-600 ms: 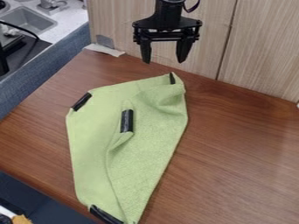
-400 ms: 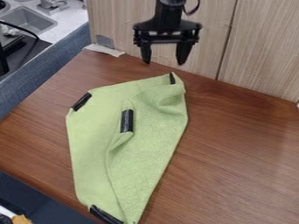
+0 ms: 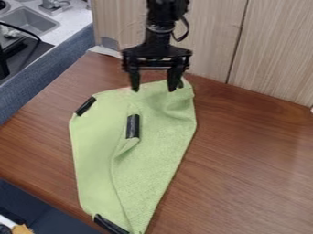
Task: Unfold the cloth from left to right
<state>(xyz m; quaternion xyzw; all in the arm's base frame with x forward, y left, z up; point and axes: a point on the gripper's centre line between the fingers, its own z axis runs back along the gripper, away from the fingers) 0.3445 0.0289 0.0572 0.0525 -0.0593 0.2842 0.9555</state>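
Note:
The black gripper (image 3: 153,89) hangs over the back edge of the green cloth, its two fingers spread apart with nothing held between them. Partly folded, the green cloth (image 3: 147,169) lies on the wooden table. One corner with a black band (image 3: 132,126) is folded over onto the middle of the cloth, in front of the gripper and slightly left of it. Other black bands mark the left corner (image 3: 85,106) and the front corner (image 3: 110,224). The back right corner is partly behind the gripper's right finger.
The brown table (image 3: 256,160) extends to the right of the cloth. A wood-panel wall (image 3: 275,50) stands along the back. At the upper left are a grey sink (image 3: 30,22) and a blue-grey side panel (image 3: 45,68). A whitish strip lies by the back left table corner.
The gripper has come lower and moved left, from in front of the wall to over the cloth's back edge. Its fingers stay apart, and the cloth has not visibly moved.

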